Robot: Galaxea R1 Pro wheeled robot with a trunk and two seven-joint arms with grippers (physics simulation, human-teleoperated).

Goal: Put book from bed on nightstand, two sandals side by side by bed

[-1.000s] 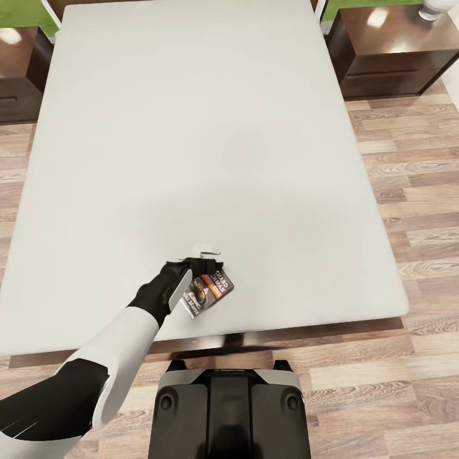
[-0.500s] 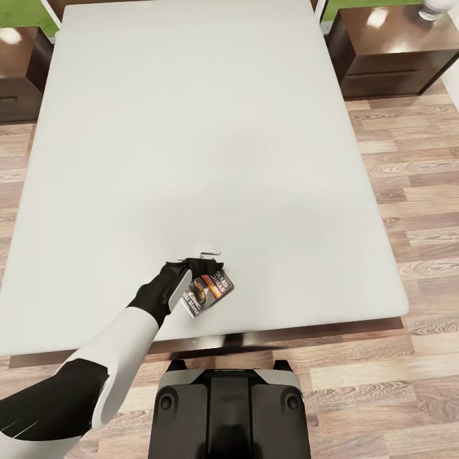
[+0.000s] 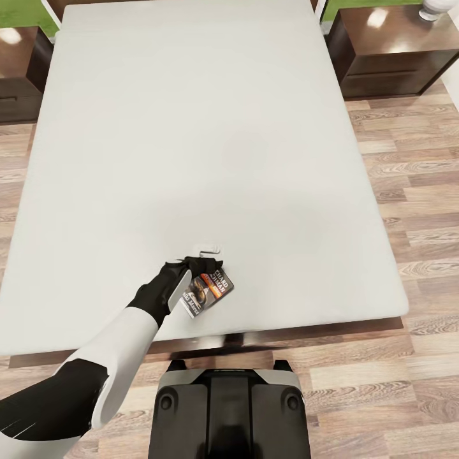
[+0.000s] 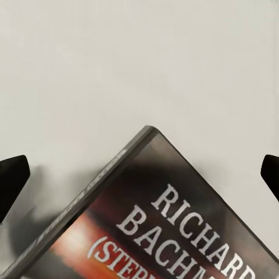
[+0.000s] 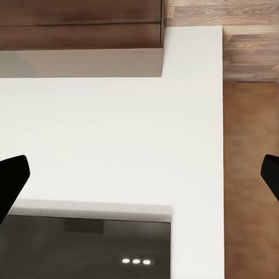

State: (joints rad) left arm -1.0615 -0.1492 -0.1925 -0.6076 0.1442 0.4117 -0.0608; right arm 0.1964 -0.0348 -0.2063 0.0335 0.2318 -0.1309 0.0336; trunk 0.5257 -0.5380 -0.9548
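Book [image 3: 208,292] lies flat on the pale-grey mattress of the bed [image 3: 210,134], close to the bed's near edge and a little left of its middle, cover up and turned at a slant. In the left wrist view the book [image 4: 168,221] shows its dark cover with white lettering above an orange band, one corner pointing out between the two dark fingertips [image 4: 10,181], which stand wide apart at either side with the book not pinched between them. From the head camera the left gripper [image 3: 194,268] hangs just over the book's far-left edge; whether it touches the cover I cannot tell. The left arm [image 3: 108,357] reaches in from the near left, black at the wrist and white above.

In the right wrist view, the right gripper [image 5: 139,174] has its dark tips spread wide, nothing between them, over white and dark-brown surfaces.

One nightstand [image 3: 389,51] stands on the wood-plank floor [image 3: 414,191] at the bed's far right corner, with a white object [image 3: 437,7] on its glossy top. Another dark cabinet [image 3: 19,70] stands at the far left corner. The robot's dark base [image 3: 229,408] sits just near the bed's foot.
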